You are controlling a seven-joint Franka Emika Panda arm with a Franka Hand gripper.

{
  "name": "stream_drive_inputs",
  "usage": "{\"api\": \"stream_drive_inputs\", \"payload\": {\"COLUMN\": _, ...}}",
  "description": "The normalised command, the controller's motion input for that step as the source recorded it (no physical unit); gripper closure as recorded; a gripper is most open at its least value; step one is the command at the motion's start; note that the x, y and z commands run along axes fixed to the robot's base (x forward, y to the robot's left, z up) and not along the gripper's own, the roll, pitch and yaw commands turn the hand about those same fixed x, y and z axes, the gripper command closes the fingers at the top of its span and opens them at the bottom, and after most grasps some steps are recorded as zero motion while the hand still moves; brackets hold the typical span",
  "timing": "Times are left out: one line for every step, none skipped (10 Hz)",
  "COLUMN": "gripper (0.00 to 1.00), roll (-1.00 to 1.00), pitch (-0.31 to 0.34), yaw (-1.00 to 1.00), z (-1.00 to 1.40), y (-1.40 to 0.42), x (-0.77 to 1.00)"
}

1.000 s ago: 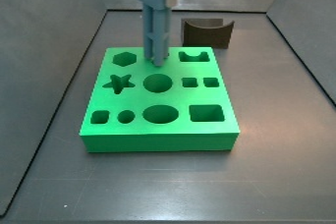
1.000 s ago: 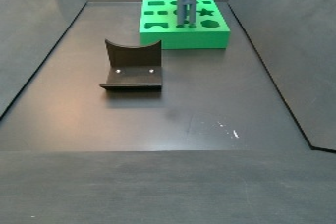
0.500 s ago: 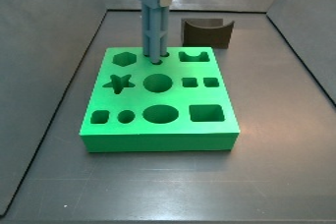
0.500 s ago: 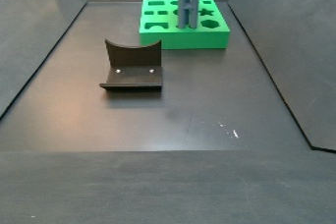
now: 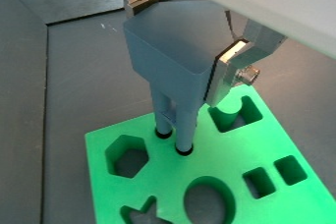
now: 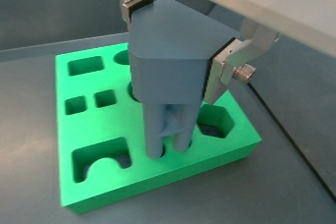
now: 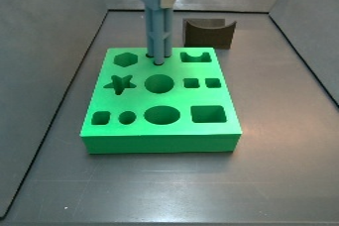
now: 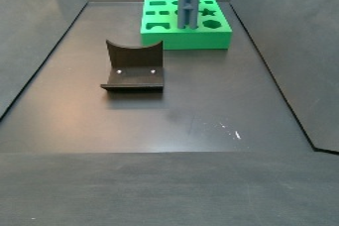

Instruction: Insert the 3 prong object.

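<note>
- Your gripper (image 5: pixel 178 46) sits above the far edge of the green board (image 7: pixel 212 132), pinching the 3 prong object (image 5: pixel 171 61) by its broad upper body; you see a silver finger (image 5: pixel 226 66) pressed flat against its side in a wrist view.
- In the wrist view from the opposite side, the same grip shows: the gripper (image 6: pixel 178 36) clamps the blue-grey piece (image 6: pixel 171 66), with a finger plate (image 6: pixel 223 66) against its face.
- The piece hangs upright, prongs pointing down. In a wrist view the prong tips (image 5: pixel 172 140) meet the board's top surface beside the hexagon hole (image 5: pixel 128 156). You cannot quite tell from here how deep they sit, as the tips look dark where they meet the green.
- In a side view the piece (image 7: pixel 157 27) stands as a slim column over the board's back row, just above the round hole (image 7: pixel 159 83) and beside the hexagon hole.
- In the side view from across the tabletop (image 8: pixel 172 121), the piece (image 8: pixel 188 7) rises from the board (image 8: pixel 212 40) at the far end.
- The dark brown block (image 8: pixel 133 67) with a curved notch lies on the tabletop well apart from the board; it also shows behind the board (image 7: pixel 212 34).
</note>
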Motion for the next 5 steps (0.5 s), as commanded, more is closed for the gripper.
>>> {"api": "stream_drive_inputs", "payload": {"gripper": 1.00, "roll": -0.09, "pitch": -0.121, "yaw": 0.00, "z": -0.27, "y": 0.00, "x": -0.01}}
{"api": "stream_drive_inputs", "payload": {"gripper": 1.00, "roll": -0.06, "pitch": -0.064, "yaw": 0.06, "z": -0.25, "y": 0.00, "x": 0.00}}
{"api": "stream_drive_inputs", "payload": {"gripper": 1.00, "roll": -0.08, "pitch": 0.000, "yaw": 0.00, "z": -0.31, "y": -0.05, "x": 0.31}}
{"api": "stream_drive_inputs", "payload": {"gripper": 1.00, "roll": -0.09, "pitch": 0.000, "yaw": 0.00, "z": -0.29, "y": -0.05, "x": 0.31}}
{"api": "stream_drive_inputs", "payload": {"gripper": 1.00, "roll": -0.07, "pitch": 0.000, "yaw": 0.00, "z": -0.23, "y": -0.05, "x": 0.20}}
